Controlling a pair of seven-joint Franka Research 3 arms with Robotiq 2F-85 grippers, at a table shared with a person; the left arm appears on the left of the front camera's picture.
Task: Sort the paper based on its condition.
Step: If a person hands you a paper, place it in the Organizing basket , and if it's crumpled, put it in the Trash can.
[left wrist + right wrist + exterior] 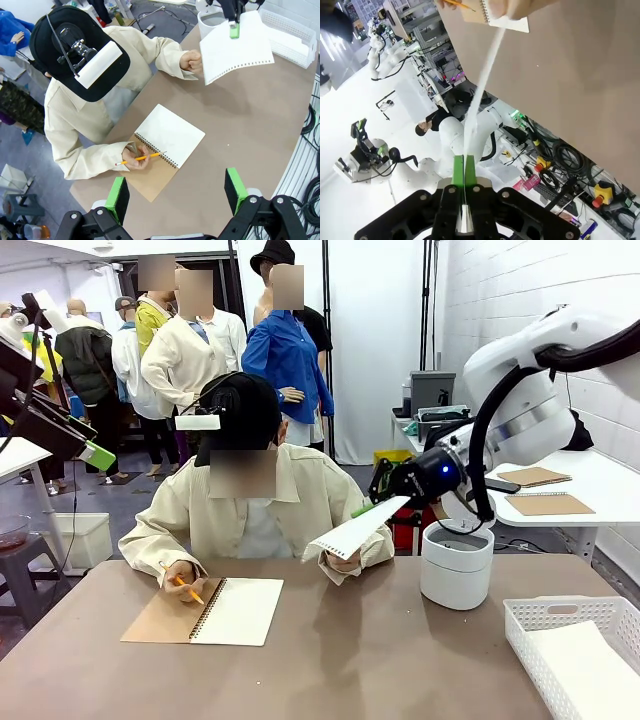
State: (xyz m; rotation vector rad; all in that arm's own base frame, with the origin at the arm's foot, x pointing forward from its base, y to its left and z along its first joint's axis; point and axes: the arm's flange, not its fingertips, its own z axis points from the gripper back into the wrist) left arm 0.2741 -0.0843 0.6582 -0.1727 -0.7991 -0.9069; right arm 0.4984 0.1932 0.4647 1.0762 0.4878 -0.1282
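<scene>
The paper (358,528) is a single white sheet with a perforated torn edge, held in the air above the far side of the table (350,660), between the person's hand (343,562) and my right gripper (372,506). The person's hand grips the lower end of the sheet; my right gripper holds the opposite, upper end. In the right wrist view the sheet (482,90) runs edge-on from between my green pads (459,172), which are pressed together on it, so my right gripper is clamped on the paper. In the left wrist view the same sheet (235,52) appears nearly flat, with its perforated edge toward the table.

My left gripper (177,192) hangs high above the table with its pads well apart and nothing between them.

On the table in front of the person lies an open spiral-bound notebook (205,611), brown cover folded out to one side, blank page up. The person's other hand (182,577) rests on the cover holding a yellow pencil (183,584).

A white cylindrical bin (456,563) stands on the table just below my right arm. A white latticed basket (520,625) sits at the table's right edge, with flat white sheets (590,670) lying inside it.
</scene>
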